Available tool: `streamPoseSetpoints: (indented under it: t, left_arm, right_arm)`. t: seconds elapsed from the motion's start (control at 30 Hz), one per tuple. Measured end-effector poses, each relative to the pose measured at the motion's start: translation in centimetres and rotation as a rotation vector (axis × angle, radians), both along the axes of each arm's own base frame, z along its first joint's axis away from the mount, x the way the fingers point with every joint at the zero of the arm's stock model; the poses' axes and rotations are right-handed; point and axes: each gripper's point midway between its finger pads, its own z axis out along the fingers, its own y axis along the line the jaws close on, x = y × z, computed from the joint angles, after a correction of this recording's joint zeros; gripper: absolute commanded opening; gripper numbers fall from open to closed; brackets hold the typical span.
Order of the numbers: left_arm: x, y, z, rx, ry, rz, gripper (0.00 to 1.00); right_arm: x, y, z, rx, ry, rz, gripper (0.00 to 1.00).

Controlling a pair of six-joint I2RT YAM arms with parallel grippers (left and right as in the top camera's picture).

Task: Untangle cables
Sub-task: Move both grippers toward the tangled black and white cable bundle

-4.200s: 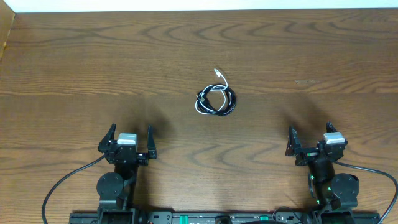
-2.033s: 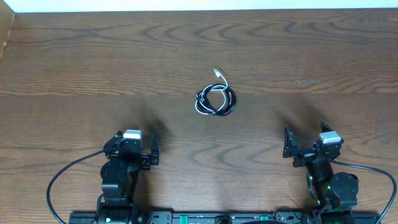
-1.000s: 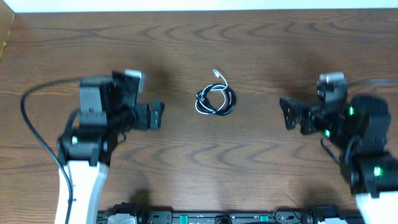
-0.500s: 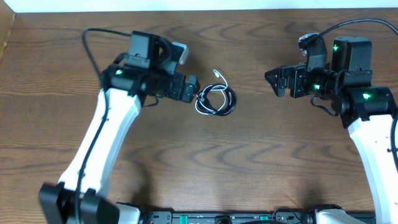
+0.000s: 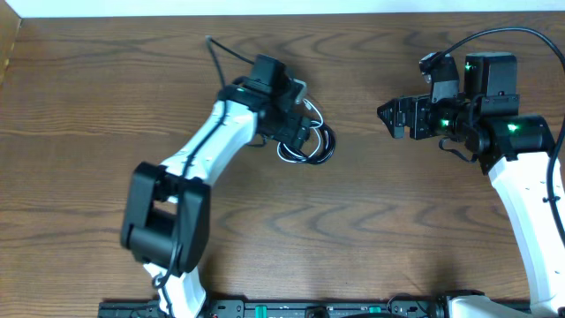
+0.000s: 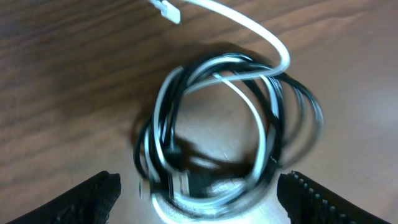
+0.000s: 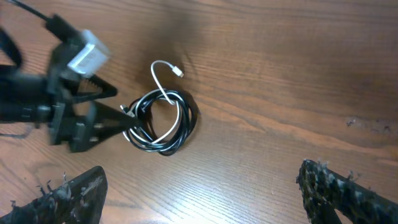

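Overhead, we see the cables (image 5: 311, 147), one white cord wound through black ones in a small coil, lying mid-table (image 5: 177, 79), our left gripper (image 6: 198, 186) spread wide astride the coil and our right gripper (image 5: 389, 117) open, well off right.

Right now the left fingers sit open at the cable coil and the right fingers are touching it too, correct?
No. The left fingers are open at the cable coil, but the right fingers hang clear of it, off to its right, as the overhead view shows.
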Motion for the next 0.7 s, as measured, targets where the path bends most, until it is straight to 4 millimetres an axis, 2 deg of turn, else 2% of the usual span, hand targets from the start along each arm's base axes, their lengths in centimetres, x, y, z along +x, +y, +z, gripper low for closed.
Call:
streamPoseSetpoints:
  t: [0.17, 0.4, 0.53, 0.7]
  left_arm:
    - [1.2, -0.8, -2.4, 0.076, -0.049, 0.002, 0.86]
    - [3.4, -0.2, -5.0, 0.136, -0.111, 0.009, 0.78]
    - [3.6, 0.2, -6.3, 0.178, -0.116, -0.021, 0.65]
    - [3.7, 0.4, -6.5, 0.199, -0.128, -0.042, 0.57]
  right_arm:
    - [-0.2, -0.1, -0.4, -0.004, 0.011, -0.002, 0.94]
    - [-0.3, -0.1, -0.6, -0.005, 0.020, -0.002, 0.94]
    - [-0.5, -0.1, -0.7, -0.006, 0.032, -0.002, 0.94]
    - [-0.6, -0.1, -0.8, -0.006, 0.033, -0.002, 0.93]
